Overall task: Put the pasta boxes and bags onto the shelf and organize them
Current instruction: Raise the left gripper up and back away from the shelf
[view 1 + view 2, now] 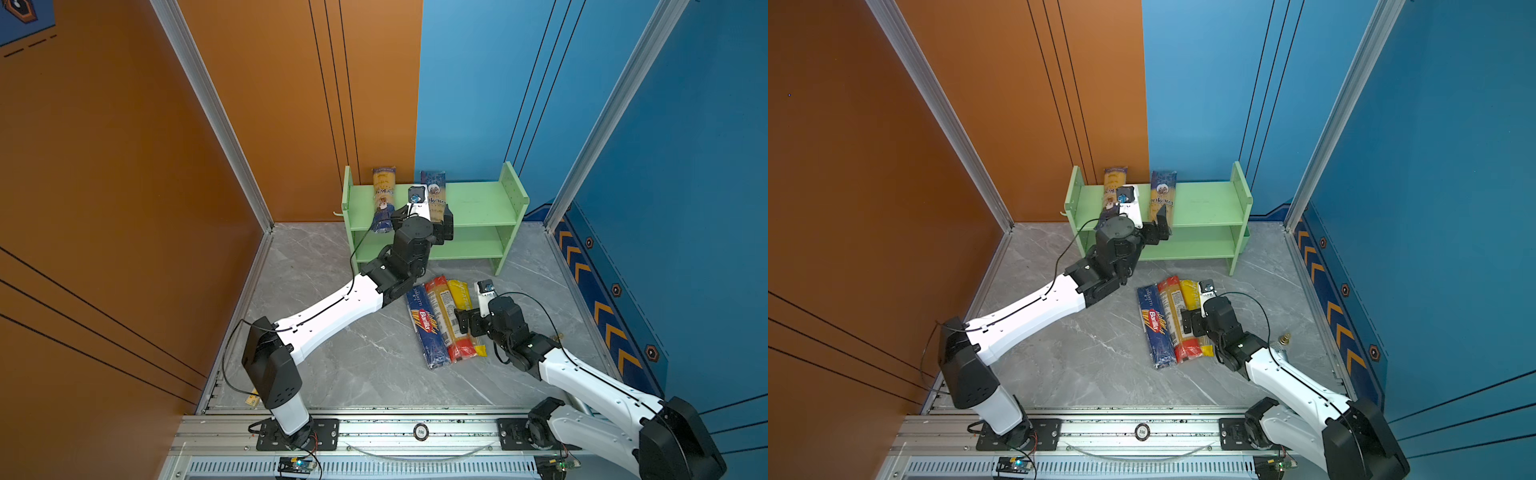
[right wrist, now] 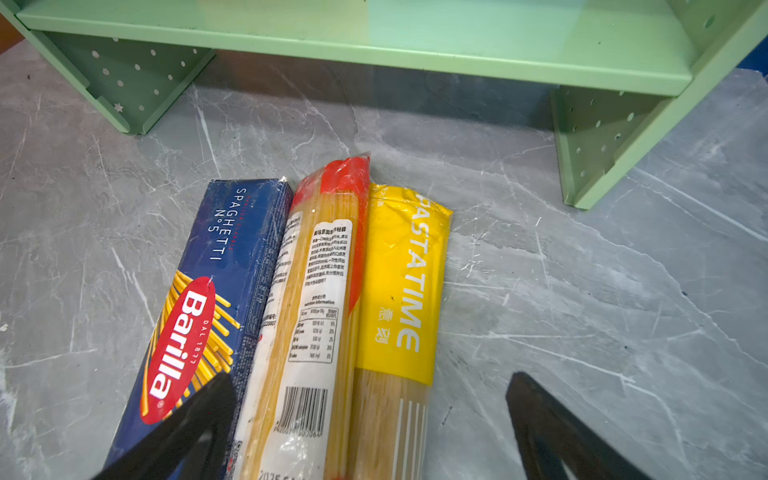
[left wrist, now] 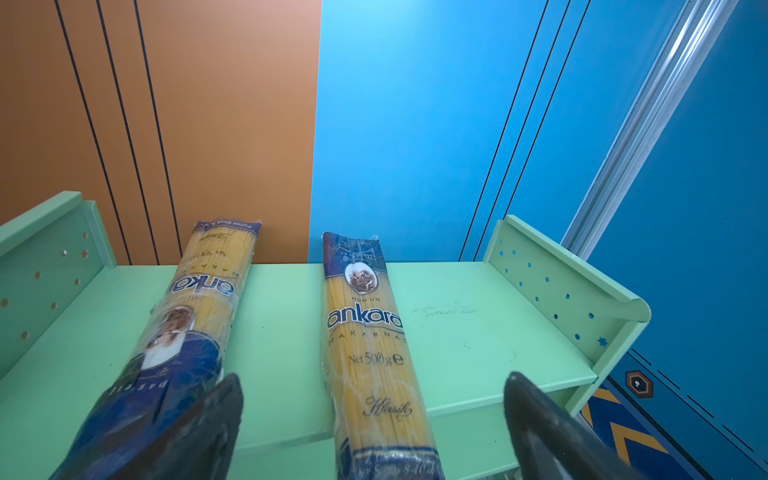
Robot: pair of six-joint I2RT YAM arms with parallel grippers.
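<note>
Pasta shelved: two Ankara bags (image 3: 365,340) across the shelf (image 3: 478,332) top tier.
Pasta waiting: Barilla box (image 2: 232,257), red-ended bag (image 2: 316,270), yellow-ended bag (image 2: 407,270), touching, on tabletop (image 2: 582,291).
Handling: probably light, stiff, slippery; grip mid-length.
Left tool (image 3: 374,378): open.
Right tool (image 2: 370,376): open.

- Shelf (image 1: 478,203): light green, two-tier, upright
- Left Ankara packet (image 1: 383,199) and right Ankara packet (image 1: 434,189): flat on top tier, apart, overhanging its front edge
- Barilla box (image 1: 426,326), red-ended bag (image 1: 444,316), yellow-ended bag (image 1: 460,293): flat on floor before shelf, touching side by side
</note>
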